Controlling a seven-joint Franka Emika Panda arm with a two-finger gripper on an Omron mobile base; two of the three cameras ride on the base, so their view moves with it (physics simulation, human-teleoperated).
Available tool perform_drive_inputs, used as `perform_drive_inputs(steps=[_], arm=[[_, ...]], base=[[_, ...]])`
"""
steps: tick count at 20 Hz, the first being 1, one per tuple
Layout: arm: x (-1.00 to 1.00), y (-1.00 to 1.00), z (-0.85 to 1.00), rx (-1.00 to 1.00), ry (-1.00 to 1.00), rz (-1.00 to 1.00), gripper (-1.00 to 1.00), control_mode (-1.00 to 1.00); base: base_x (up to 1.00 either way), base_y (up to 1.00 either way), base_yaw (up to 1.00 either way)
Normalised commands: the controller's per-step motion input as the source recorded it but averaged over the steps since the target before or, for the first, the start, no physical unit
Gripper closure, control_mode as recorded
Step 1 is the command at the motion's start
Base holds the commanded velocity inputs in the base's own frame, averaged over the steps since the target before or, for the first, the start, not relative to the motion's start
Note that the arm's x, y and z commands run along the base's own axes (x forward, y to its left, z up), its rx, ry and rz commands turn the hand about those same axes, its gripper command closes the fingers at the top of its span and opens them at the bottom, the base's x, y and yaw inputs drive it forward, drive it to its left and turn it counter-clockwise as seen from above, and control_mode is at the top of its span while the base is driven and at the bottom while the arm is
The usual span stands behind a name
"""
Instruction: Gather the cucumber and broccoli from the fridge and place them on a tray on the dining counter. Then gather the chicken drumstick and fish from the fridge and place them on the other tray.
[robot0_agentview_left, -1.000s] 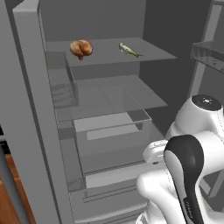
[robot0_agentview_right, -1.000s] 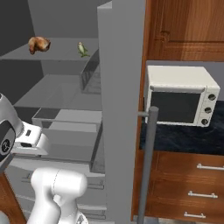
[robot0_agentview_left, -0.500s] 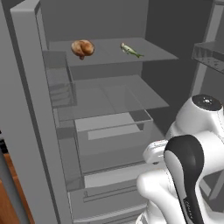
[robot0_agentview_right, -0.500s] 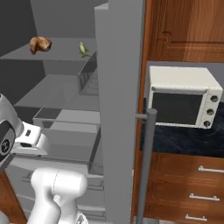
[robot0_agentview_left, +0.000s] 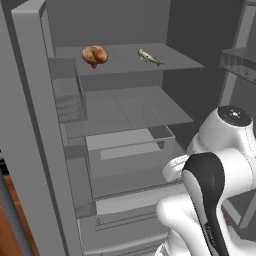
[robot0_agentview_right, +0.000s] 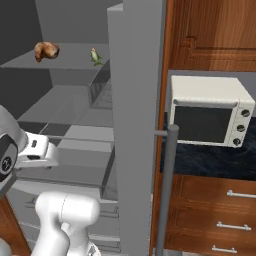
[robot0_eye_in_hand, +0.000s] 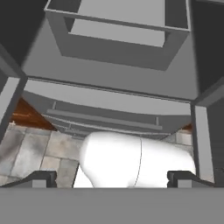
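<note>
**Fridge open, drumstick and fish on the top shelf, hand wide open and empty**

The fridge (robot0_agentview_left: 35, 150) stands with its doors swung wide, its grey interior facing the base; in the left base view one door edge rises along the left side, and in the right base view the other door (robot0_agentview_right: 137, 125) stands edge-on through the middle of the picture, with its long bar handle (robot0_agentview_right: 167, 190) running down beside it. Inside, the top shelf (robot0_agentview_left: 175, 62) carries two items; a glass shelf (robot0_agentview_left: 130, 110) sits below it, and pale drawers (robot0_agentview_left: 130, 160) lie lower down. To the right of the door in the right base view, a white toaster oven (robot0_agentview_right: 207, 110) sits on a dark marbled desk (robot0_agentview_right: 210, 162) above brown wooden drawers (robot0_agentview_right: 220, 210), with a wooden cabinet (robot0_agentview_right: 215, 30) overhead. The white arm (robot0_agentview_left: 215, 190) is folded low in front of the drawers. The hand (robot0_eye_in_hand: 113, 177) points down toward the fridge's lower drawer front (robot0_eye_in_hand: 105, 109) and the tiled floor (robot0_eye_in_hand: 30, 153); its two dark fingertips (robot0_eye_in_hand: 41, 177) stand far apart at the bottom corners of the hand view, with nothing between them. The chicken drumstick (robot0_agentview_left: 94, 55) lies on the top shelf toward the left; the fish (robot0_agentview_left: 150, 58) lies on the same shelf, well apart to its right; in the right base view the drumstick (robot0_agentview_right: 46, 50) and fish (robot0_agentview_right: 95, 56) show in the same order.
</note>
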Motion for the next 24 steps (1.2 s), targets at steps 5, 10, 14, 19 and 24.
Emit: perform_drive_inputs(steps=[5, 10, 14, 19, 24], arm=[[0.0, -0.02, 0.76, -0.26, -0.27, 0.01, -1.0, -1.0], [0.0, -0.33, 1.0, -0.07, -0.13, 0.0, -1.0, -1.0], [0.15, -0.4, 0.84, 0.02, -0.02, 0.0, -1.0, -1.0], [0.67, -0.2, 0.5, 0.1, 0.0, 0.02, -1.0, -1.0], [0.93, -0.04, 0.25, 0.07, 0.0, 0.03, -1.0, -1.0]], base=[[0.0, 0.0, 0.0], [0.0, 0.0, 0.0], [0.0, 0.0, 0.0], [0.0, 0.0, 0.0], [0.0, 0.0, 0.0]])
